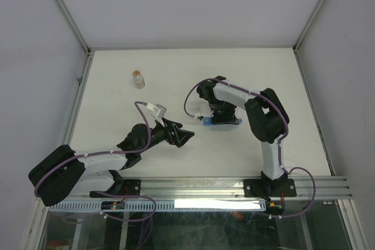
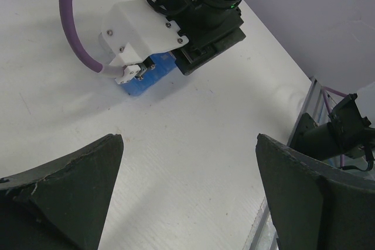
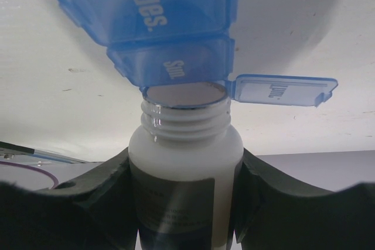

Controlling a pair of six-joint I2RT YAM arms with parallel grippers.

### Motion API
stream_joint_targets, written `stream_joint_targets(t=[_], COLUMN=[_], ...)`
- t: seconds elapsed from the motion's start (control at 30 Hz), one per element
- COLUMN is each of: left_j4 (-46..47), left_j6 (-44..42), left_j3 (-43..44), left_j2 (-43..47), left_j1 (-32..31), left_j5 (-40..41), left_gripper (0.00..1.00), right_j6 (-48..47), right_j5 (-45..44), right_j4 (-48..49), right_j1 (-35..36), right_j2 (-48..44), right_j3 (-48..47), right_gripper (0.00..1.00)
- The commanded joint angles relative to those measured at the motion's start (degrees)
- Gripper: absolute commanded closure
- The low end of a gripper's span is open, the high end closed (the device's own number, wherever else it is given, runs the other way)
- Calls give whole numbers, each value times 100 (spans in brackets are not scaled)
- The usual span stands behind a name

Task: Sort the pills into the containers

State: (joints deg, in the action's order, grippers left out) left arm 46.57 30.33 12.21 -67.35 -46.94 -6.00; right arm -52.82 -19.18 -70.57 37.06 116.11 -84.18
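My right gripper (image 3: 185, 159) is shut on a white pill bottle (image 3: 183, 144) with a threaded, uncapped neck. The bottle's mouth is pressed against the end compartment of the blue translucent pill organiser (image 3: 158, 16), whose lid (image 3: 281, 89) hangs open to the right. In the top view the organiser (image 1: 225, 122) lies on the table under the right gripper (image 1: 212, 115). In the left wrist view the organiser (image 2: 146, 78) shows as a blue strip beneath the right wrist. My left gripper (image 2: 188, 140) is open and empty over bare table, left of the organiser. No loose pills show.
A small clear bottle (image 1: 138, 79) with tan-orange contents stands at the back left of the white table (image 1: 117, 98). Enclosure walls and metal posts ring the table. A rail (image 1: 222, 188) runs along the near edge.
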Motion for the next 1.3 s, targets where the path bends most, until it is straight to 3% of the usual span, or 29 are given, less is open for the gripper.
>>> stream_joint_targets(t=[0.0, 0.73, 0.9, 1.07, 1.27], left_j4=[374, 303, 264, -333, -2044], left_j6=[-88, -107, -138, -359, -533], left_j3=[-17, -6, -156, -258, 53], left_j2=[108, 222, 627, 1367, 2177], left_j1=[-53, -53, -52, -51, -39], left_j5=[63, 68, 173, 484, 1126], left_gripper=[1, 1, 1, 1, 1], right_j6=[-46, -109, -97, 34, 525], right_j5=[-11, 1142, 1492, 2573, 4663], right_j4=[-27, 841, 990, 1301, 2044], right_j1=[-22, -448, -633, -957, -1437], right_j2=[-238, -1247, -1509, -2145, -3317], right_j3=[-8, 697, 902, 1136, 1533], right_gripper=[96, 97, 97, 97, 97])
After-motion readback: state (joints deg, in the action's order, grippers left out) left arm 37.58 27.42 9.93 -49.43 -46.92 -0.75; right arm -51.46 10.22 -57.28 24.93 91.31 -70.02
